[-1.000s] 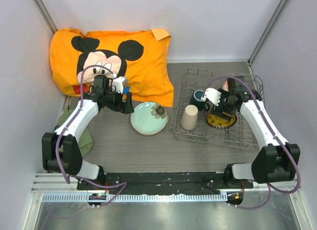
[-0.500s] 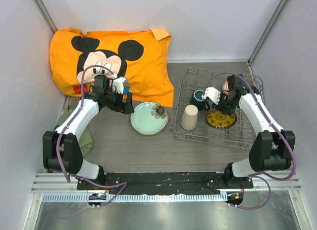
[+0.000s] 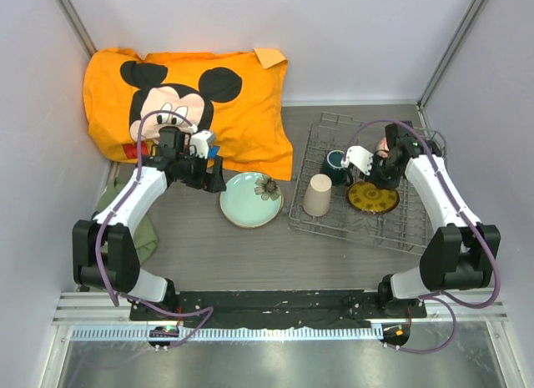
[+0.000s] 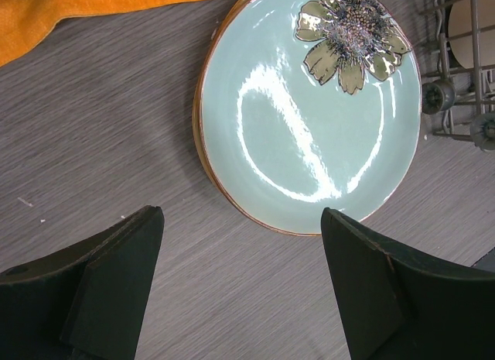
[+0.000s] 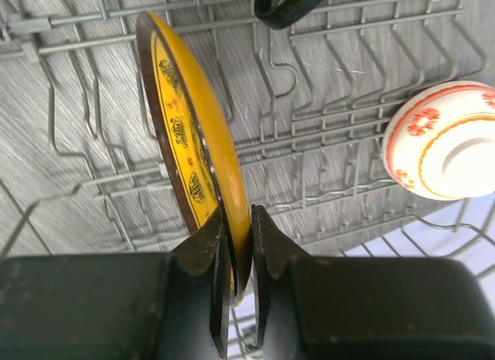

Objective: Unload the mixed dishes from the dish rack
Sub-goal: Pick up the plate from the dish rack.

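Note:
The grey wire dish rack [image 3: 335,224] [image 5: 348,89] stands at the right. In it are a beige cup [image 3: 318,195], a dark teal mug [image 3: 335,166] and a yellow plate with a dark brown rim [image 3: 373,198] [image 5: 193,128]. A small red-patterned bowl [image 5: 445,143] sits in it too, mostly hidden by the arm in the top view. My right gripper [image 3: 375,181] [image 5: 238,221] is shut on the yellow plate's rim. A pale-green floral plate [image 3: 250,200] [image 4: 309,120] lies on the table left of the rack. My left gripper [image 3: 219,185] [image 4: 241,214] hovers open beside it, holding nothing.
An orange Mickey Mouse pillow [image 3: 192,96] lies at the back left, its edge just behind the pale-green plate. A green cloth [image 3: 143,234] sits by the left arm's base. White walls close in the table on three sides.
My right gripper has closed onto the yellow plate's rim and its wrist has shifted toward the back. The rack has slid slightly left. The left arm has not moved.

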{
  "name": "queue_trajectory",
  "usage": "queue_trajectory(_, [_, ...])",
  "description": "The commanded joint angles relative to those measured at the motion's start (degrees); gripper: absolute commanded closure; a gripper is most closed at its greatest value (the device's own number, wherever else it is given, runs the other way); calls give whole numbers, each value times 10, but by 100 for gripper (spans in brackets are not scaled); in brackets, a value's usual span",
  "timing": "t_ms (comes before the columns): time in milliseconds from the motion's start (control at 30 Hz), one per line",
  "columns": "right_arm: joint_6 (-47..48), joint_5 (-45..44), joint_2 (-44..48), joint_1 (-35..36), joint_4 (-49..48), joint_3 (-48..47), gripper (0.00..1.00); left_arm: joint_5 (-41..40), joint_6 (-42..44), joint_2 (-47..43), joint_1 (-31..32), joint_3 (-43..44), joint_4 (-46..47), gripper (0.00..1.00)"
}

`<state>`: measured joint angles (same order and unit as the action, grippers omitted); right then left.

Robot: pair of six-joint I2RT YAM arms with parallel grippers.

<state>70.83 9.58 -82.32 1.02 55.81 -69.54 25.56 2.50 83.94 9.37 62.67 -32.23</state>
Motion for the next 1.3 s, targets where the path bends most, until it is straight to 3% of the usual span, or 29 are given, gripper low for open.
queue_trajectory(0, [11,-4,29,-3,8,-60,99,12,4,0,2,23,7,12])
queue_trajectory(333, [24,4,68,-17,61,-118,99,55,1,-6,2,48,16,12])
queue_trajectory(467, [13,66,87,-17,89,-154,99,99,0,-14,8,63,29,13])
queue_trajectory(767, [-84,229,123,-10,79,-195,99,85,44,-38,126,101,45,13])
queue_trajectory(1000, [-185,258,147,85,4,-162,99,74,43,-33,209,169,77,13])
queue_trajectory(1267, [-264,200,138,189,-77,-132,99,63,36,-21,274,213,79,13])
